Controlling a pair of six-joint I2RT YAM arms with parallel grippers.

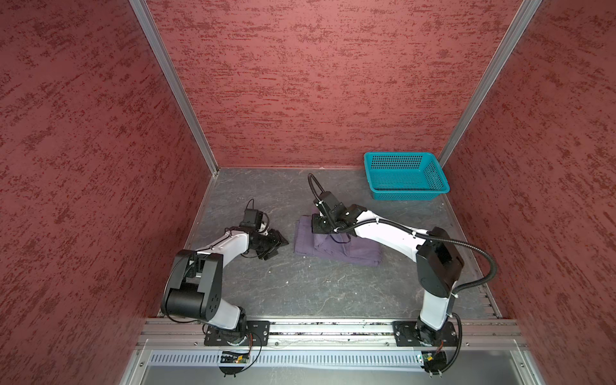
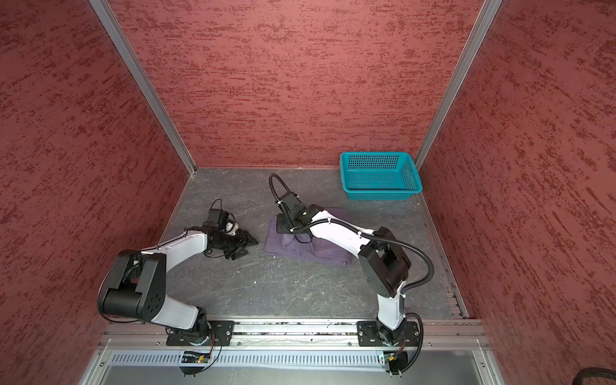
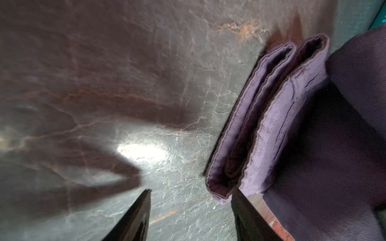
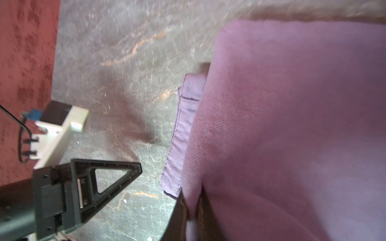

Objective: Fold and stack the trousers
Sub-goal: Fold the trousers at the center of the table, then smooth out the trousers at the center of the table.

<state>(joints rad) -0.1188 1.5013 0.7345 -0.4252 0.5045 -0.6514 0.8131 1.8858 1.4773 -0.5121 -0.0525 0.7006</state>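
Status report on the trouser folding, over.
Left gripper open, empty, beside the trousers. Right gripper down on the folded pile, cloth between its jaws. Teal basket apart, far corner, not in the way.

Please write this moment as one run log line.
trousers: folded, on table | left gripper: open, beside trousers | right gripper: fabric between jaws, grip unclear | basket: by back wall

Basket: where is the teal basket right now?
In both top views the basket sits in the far right corner of the table, beyond the folded trousers.
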